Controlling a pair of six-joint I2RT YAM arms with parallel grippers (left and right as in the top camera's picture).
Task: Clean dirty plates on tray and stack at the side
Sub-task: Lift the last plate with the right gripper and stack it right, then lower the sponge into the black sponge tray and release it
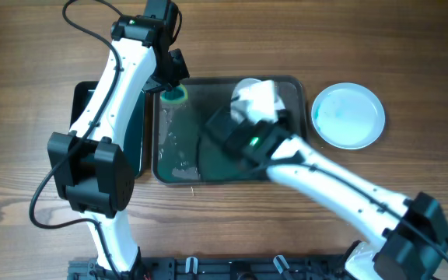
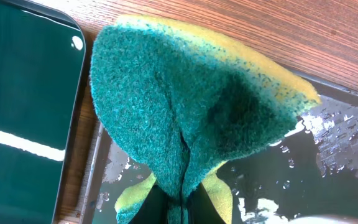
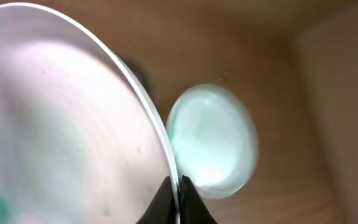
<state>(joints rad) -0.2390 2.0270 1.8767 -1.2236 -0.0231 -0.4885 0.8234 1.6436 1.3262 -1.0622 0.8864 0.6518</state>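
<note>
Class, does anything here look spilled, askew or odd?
Water droplets lie scattered in the tray; the sponge is pinched into a fold by the left gripper; the right gripper holds a plate on edge.

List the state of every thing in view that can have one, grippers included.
left gripper: shut on the sponge
sponge: pinched and folded, green side out, over the tray's corner
right gripper: shut on the held plate's rim
held plate: lifted, tilted on edge
side plate: lying flat on the table, apart from the tray
tray: wet, water droplets on its floor
</note>
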